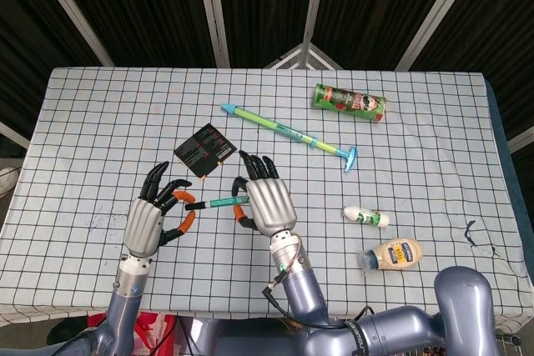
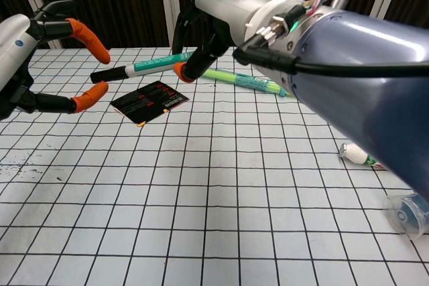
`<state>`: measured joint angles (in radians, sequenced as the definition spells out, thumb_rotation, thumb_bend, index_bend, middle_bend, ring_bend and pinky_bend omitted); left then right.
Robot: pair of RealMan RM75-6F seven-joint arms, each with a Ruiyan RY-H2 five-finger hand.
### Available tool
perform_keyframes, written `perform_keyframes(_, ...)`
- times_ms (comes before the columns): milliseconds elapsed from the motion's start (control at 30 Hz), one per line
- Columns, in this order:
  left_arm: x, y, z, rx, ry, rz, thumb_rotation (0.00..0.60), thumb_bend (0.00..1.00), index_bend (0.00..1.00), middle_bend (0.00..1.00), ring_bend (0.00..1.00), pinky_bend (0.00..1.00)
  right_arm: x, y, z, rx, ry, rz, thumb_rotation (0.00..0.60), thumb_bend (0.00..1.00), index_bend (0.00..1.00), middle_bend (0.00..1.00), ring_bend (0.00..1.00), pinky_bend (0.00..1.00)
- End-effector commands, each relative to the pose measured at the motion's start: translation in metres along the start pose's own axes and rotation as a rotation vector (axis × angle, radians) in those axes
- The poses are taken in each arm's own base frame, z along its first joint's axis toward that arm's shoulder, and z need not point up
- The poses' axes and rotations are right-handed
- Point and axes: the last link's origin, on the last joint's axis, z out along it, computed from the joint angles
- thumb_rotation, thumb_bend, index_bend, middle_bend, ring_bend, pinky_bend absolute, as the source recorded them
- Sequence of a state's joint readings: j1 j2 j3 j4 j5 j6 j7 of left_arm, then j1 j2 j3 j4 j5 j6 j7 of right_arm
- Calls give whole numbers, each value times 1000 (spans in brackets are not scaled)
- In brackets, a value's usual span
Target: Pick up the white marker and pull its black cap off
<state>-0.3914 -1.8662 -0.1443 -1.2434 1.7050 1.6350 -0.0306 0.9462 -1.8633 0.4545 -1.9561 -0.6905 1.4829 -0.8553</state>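
My right hand (image 1: 265,198) holds the white marker (image 1: 219,203) by its green-banded barrel above the table, level and pointing left. In the chest view the marker (image 2: 151,65) sticks out from my right hand (image 2: 214,21), with its black cap (image 2: 109,74) at the free left end. My left hand (image 1: 150,218) is beside that end with its fingers apart. The orange fingertips (image 2: 92,35) stand above and below the cap, a small gap from it. The cap (image 1: 197,206) sits on the marker.
A black card (image 1: 203,149) lies on the checked cloth behind the hands. A long green and blue stick (image 1: 288,132) and a green can (image 1: 350,102) lie further back. A small white bottle (image 1: 365,217) and a mayonnaise bottle (image 1: 392,254) lie at the right.
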Motion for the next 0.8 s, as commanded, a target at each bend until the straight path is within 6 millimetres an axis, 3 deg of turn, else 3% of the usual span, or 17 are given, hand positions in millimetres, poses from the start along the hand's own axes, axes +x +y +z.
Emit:
perform_keyframes(33, -1, -1, 0, 1, -2, 0, 600, 446, 464, 314, 35, 82, 0, 0, 0, 1, 1, 0, 600, 419, 684, 34, 78, 0)
perform_keyframes(800, -5, -4, 2, 12, 5, -4, 600, 541, 543, 341, 35, 82, -1, 3, 0, -5, -3, 14, 600, 418, 684, 34, 78, 0)
